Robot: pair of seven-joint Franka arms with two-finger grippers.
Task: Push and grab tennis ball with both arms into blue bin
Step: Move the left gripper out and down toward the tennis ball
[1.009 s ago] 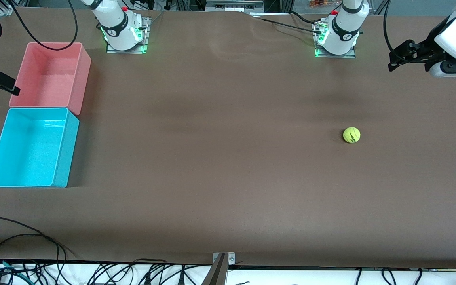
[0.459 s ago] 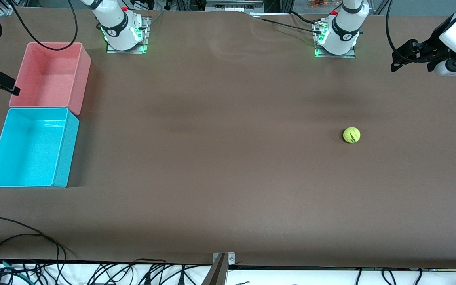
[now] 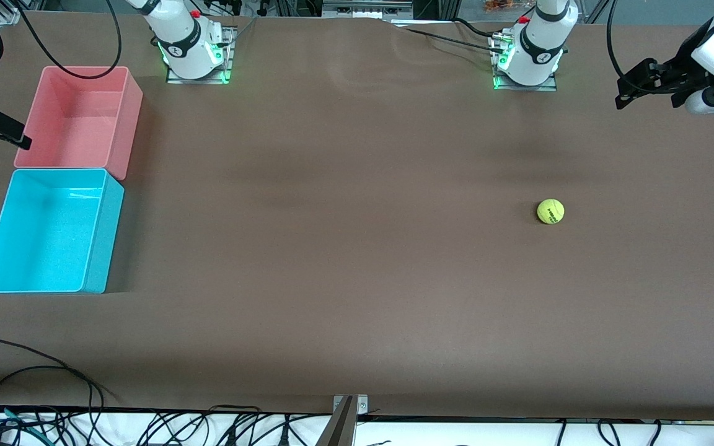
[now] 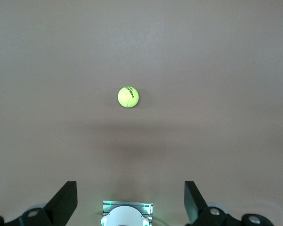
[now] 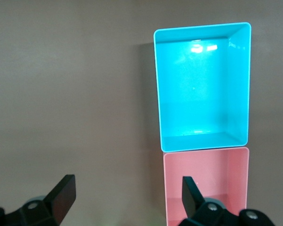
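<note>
With both grippers up and fingers apart, the left gripper (image 3: 626, 87) should drop just outside the ball (image 3: 550, 211) and sweep it squarely toward the bin (image 3: 104, 235) beside the right gripper (image 3: 13, 136).

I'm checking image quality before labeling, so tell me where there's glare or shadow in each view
Front view: soft dark shadow bands cross the table above the tennis ball, and the ball casts only a faint shadow. Right wrist view: bright white glare spots sit on the blue bin floor near its wall; the pink bin shows none. Left wrist view: even light, with a blurry shadow band on the table beside the ball.
</note>
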